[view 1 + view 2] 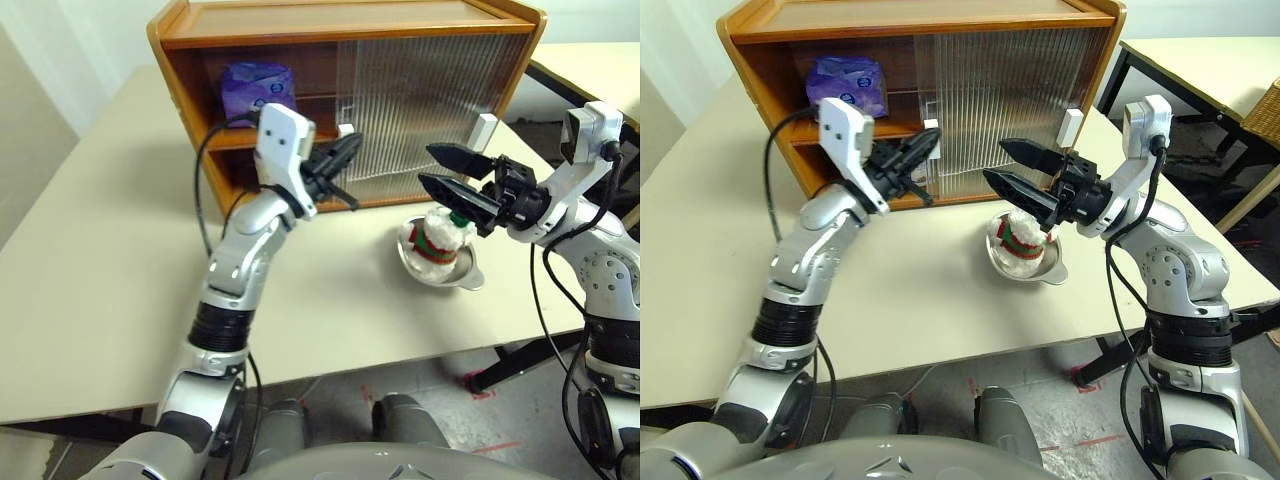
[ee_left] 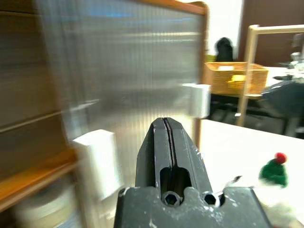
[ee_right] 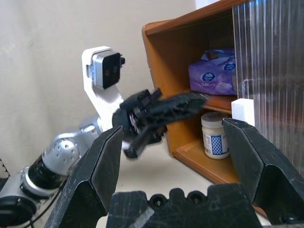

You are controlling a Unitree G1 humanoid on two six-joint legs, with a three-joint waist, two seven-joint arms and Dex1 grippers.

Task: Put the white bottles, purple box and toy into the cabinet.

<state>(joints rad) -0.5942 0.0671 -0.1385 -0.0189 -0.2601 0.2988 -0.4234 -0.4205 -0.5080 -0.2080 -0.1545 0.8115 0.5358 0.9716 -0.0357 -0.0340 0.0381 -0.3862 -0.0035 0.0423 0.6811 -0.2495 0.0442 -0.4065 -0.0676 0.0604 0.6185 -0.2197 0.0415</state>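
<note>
Toy (image 1: 441,236) sits in a shallow metal dish (image 1: 470,277) on the worktop (image 1: 100,260), in front of the cabinet (image 1: 180,75). Purple box (image 1: 257,87) is on the upper shelf; one white bottle (image 3: 214,135) is on the lower shelf. Left hand (image 1: 345,155) is fully closed, holding nothing, by the sliding door's white handle (image 2: 97,161). Right hand (image 1: 445,170) is wide open, empty, just above the toy.

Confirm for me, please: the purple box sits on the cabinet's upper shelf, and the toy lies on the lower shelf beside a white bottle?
Not quite. The toy sits in a metal dish on the table, outside the cabinet, as the left eye view shows. The purple box is indeed on the upper shelf, and a white bottle stands on the lower one.
</note>
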